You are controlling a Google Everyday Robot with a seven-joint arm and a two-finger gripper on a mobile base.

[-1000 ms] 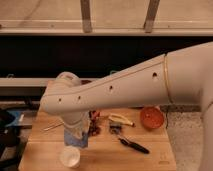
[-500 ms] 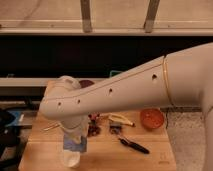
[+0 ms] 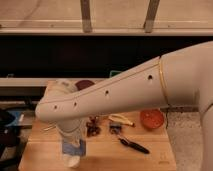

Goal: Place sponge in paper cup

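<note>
My gripper [image 3: 73, 142] hangs at the lower left, under the big white arm that crosses the view. It is shut on the light blue sponge [image 3: 75, 148], which sits straight above the white paper cup [image 3: 73, 161]. The sponge's lower edge is still above the cup's rim and hides most of the cup. The cup stands on the wooden table [image 3: 150, 156] near its front left edge. The fingers themselves are mostly hidden by the wrist and the sponge.
On the table are an orange-red bowl [image 3: 151, 119] at the right, a banana [image 3: 120, 120], a black utensil [image 3: 133, 146], a dark snack packet [image 3: 93, 128] and a dark round thing [image 3: 85, 85] at the back. The table's right edge borders a grey floor.
The gripper has moved a little sideways with the sponge, still above the cup. The cup has not moved.
</note>
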